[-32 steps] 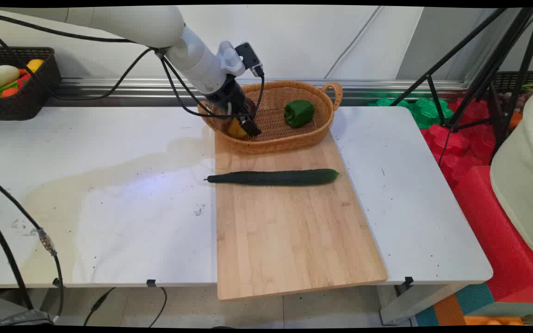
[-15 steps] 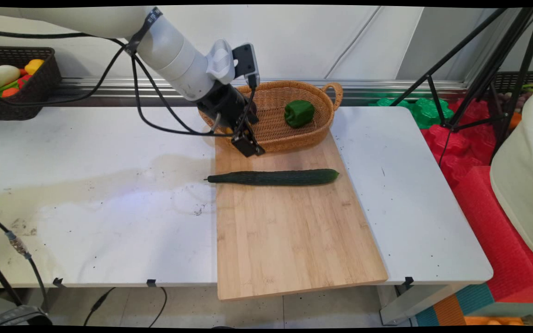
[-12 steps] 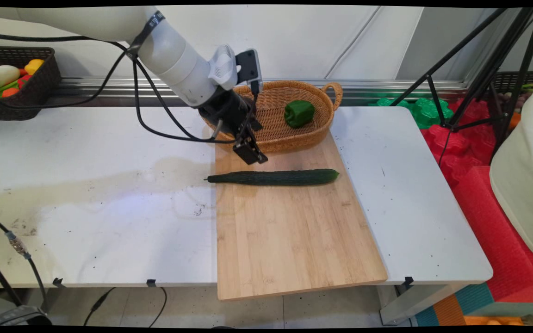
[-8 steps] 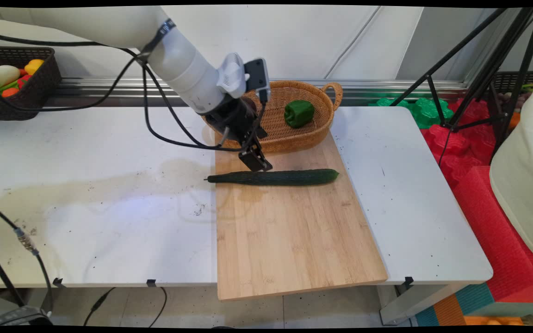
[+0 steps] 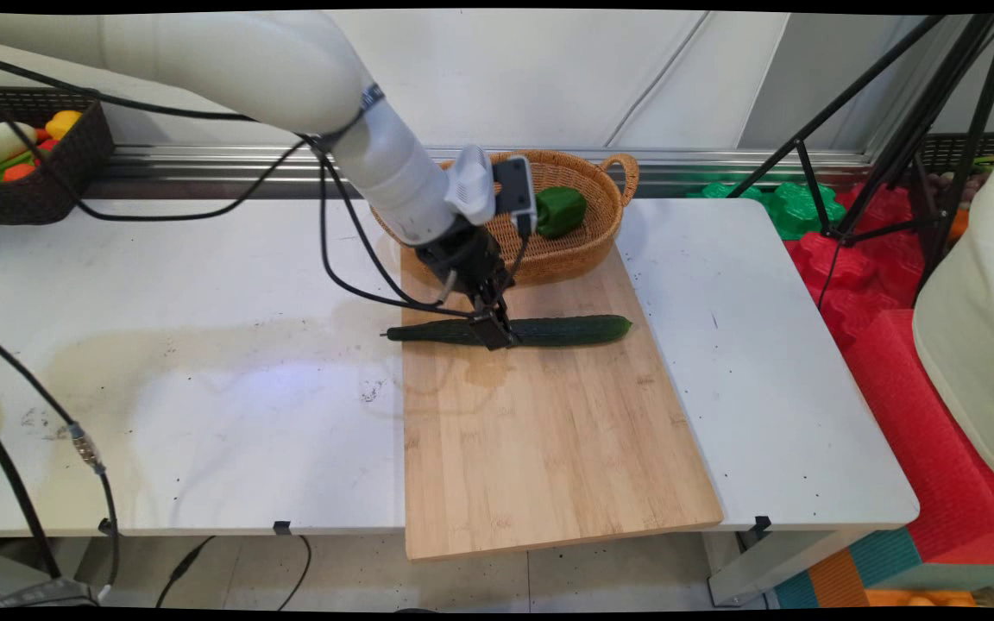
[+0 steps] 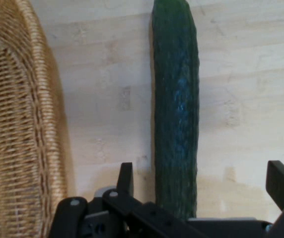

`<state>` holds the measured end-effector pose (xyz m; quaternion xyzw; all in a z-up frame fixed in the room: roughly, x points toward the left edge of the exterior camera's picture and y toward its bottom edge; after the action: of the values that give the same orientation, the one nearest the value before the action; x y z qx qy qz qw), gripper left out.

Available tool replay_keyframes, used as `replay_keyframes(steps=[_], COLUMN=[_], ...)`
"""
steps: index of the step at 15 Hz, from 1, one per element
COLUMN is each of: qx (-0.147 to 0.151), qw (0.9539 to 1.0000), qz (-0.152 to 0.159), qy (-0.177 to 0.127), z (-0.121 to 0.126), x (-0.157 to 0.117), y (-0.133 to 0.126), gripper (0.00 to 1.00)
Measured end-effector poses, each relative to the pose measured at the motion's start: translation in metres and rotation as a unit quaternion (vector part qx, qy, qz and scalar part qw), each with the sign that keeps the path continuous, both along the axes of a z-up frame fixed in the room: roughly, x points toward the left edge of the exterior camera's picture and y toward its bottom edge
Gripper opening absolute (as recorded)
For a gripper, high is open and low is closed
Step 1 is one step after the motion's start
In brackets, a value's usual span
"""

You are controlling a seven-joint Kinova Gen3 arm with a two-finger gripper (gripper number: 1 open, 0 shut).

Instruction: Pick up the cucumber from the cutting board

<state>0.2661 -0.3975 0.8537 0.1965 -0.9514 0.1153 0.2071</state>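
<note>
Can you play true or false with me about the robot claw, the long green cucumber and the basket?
1. The cucumber lies on the wooden cutting board. True.
2. The gripper is shut tight. False: its fingers are open, one on each side of the cucumber.
3. A green bell pepper sits in the wicker basket. True.
4. The cucumber is inside the basket. False: it lies on the board beside it.
</note>
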Motion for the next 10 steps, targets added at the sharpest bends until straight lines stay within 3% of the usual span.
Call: replay_keyframes(steps=[10], qx=[0.017], qw=[0.9998], qz=[-0.010], qy=[-0.009], z=[-0.041], x=[-0.022], y=[-0.017], gripper=[1.00])
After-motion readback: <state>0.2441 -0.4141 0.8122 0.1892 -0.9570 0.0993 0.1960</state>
